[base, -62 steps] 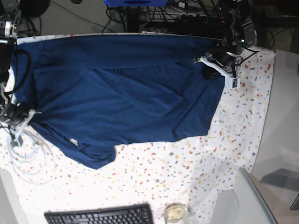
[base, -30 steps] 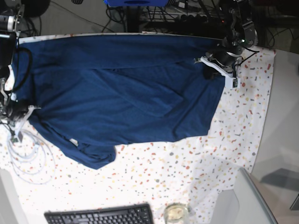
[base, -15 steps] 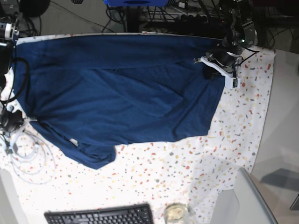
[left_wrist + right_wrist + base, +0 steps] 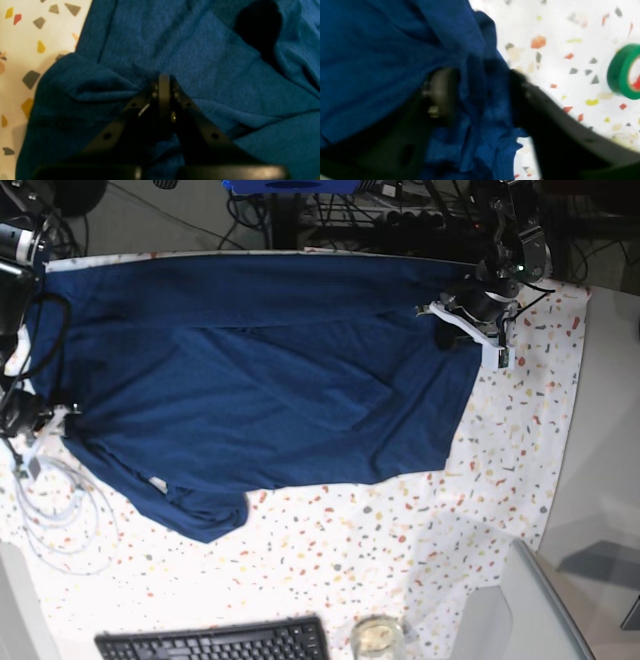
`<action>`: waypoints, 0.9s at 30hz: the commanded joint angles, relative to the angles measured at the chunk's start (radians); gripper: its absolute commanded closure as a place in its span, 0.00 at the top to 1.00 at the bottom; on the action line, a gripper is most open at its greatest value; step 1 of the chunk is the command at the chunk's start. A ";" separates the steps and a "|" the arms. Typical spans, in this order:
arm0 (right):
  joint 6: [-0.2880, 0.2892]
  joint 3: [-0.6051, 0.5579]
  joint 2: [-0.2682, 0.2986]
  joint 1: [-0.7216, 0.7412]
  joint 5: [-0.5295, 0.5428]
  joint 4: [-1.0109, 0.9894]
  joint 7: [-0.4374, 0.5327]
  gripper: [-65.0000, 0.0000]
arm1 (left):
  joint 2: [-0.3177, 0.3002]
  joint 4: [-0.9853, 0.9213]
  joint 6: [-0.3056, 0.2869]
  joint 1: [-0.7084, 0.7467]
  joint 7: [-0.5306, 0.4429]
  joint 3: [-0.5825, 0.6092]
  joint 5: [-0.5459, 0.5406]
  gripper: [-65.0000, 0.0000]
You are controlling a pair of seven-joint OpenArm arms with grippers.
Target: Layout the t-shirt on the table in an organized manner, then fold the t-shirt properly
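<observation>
The navy t-shirt (image 4: 260, 380) lies spread wide over the speckled table (image 4: 400, 550), with a bunched corner at the lower left. My left gripper (image 4: 452, 323) is at the shirt's right edge. In the left wrist view it (image 4: 163, 80) is shut on a fold of the shirt (image 4: 225, 75). My right gripper (image 4: 40, 422) is at the shirt's left edge. In the blurred right wrist view its jaws (image 4: 482, 85) stand apart, with a bunch of the shirt (image 4: 370, 50) hanging between them.
White cables (image 4: 60, 500) loop on the table by the right gripper. A green tape roll (image 4: 623, 71) lies close to it. A black keyboard (image 4: 215, 642) and a glass (image 4: 377, 635) sit at the front edge. A grey panel (image 4: 535, 610) stands at the lower right.
My right gripper dipped down and left away from the shirt's left edge, then came back up to it. The left gripper and the rest of the shirt have stayed still.
</observation>
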 commanded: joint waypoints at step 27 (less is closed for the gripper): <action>-0.047 0.002 -0.048 0.063 -0.155 0.234 -0.021 0.55 | -0.011 0.071 0.006 0.006 0.012 -0.003 0.004 0.00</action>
